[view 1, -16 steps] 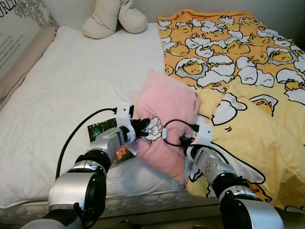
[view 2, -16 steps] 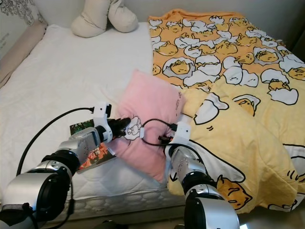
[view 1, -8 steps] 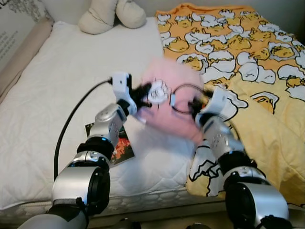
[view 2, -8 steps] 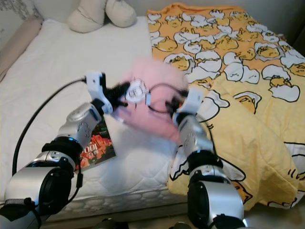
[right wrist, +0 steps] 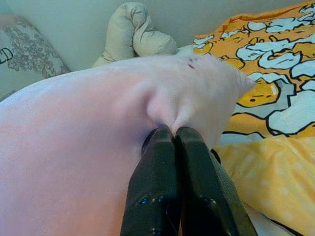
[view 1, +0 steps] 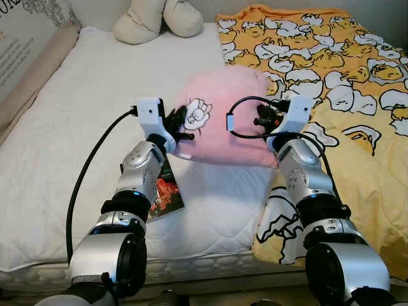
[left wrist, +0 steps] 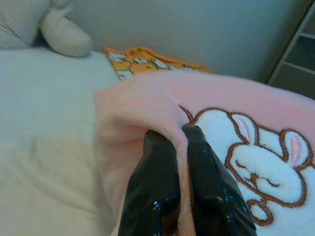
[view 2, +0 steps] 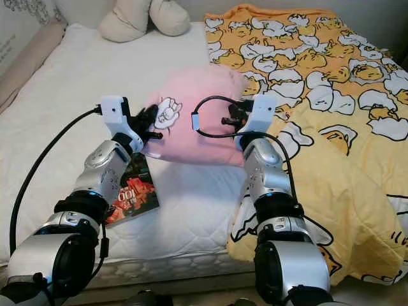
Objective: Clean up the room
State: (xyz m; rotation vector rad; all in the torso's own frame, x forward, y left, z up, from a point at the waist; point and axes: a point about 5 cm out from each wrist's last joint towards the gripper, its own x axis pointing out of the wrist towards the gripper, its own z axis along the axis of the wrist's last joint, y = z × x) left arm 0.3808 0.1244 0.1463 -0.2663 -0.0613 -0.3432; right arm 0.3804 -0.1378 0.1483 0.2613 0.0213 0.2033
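**Pillow lifted over the bed**

I see the white bed [view 1: 76, 127], the yellow egg-print blanket [view 1: 357, 83] on its right half, then the pink pillow [view 1: 223, 127] held above the mattress — left gripper [left wrist: 183, 135] and right gripper [right wrist: 173, 130] jaws both clamped on its fabric — a book [view 1: 167, 191] below.

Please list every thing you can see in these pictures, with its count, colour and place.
pillow: 1, pink with white rabbit patch, held above the bed between both grippers
mattress: 1, white, left part of bed
blanket: 1, yellow-orange with egg cartoons, right part of bed
book: 1, dark cover with red, on mattress near front edge
cushion: 1, beige, at head of bed
left gripper: fingers pinching pillow's edge
right gripper: fingers pinching pillow's other side
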